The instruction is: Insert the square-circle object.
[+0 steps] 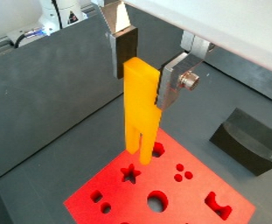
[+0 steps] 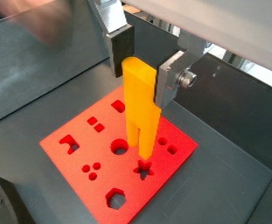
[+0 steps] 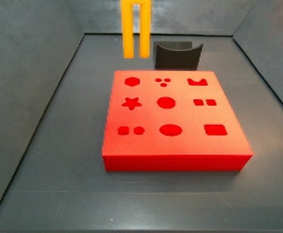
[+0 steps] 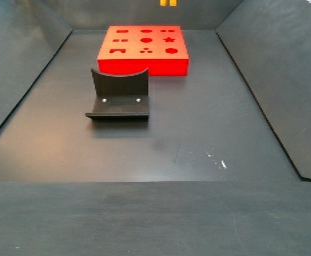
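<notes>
Even bright light, soft shadows, sharp

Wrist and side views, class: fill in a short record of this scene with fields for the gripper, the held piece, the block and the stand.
gripper: gripper shut on the bar's upper part, above the block
held piece: square-circle object, orange-yellow, upright, prongs pointing down, not yet inserted
block: red block on the floor, shaped holes in its top face
stand: dark grey curved stand, on the floor apart from the block
</notes>
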Robot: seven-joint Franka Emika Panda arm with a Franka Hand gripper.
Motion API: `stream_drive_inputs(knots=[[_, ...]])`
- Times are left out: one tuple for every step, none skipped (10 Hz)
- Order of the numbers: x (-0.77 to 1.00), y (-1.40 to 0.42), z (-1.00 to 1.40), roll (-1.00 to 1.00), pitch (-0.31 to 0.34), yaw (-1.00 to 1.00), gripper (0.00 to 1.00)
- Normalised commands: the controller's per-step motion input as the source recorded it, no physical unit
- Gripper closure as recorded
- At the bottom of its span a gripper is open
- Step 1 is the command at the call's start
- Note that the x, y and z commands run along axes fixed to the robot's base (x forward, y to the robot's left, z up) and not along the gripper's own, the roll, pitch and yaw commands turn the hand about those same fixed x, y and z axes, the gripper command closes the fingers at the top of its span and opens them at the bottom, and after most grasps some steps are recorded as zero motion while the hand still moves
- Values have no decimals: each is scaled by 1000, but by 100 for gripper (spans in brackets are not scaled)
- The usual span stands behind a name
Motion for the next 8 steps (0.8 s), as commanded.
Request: stream_drive_inputs(knots=[[0, -54, 0, 0, 0, 0, 100], [0, -289, -280, -14, -99, 0, 100], [106, -620, -397, 63, -59, 51, 100], [66, -780, -543, 160, -74, 23, 100], [131, -689, -543, 110, -64, 0, 100], [126, -694, -423, 214, -9, 0, 100], [111, -726, -291, 346, 3, 0, 100], [66, -597, -283, 293, 23, 0, 100]])
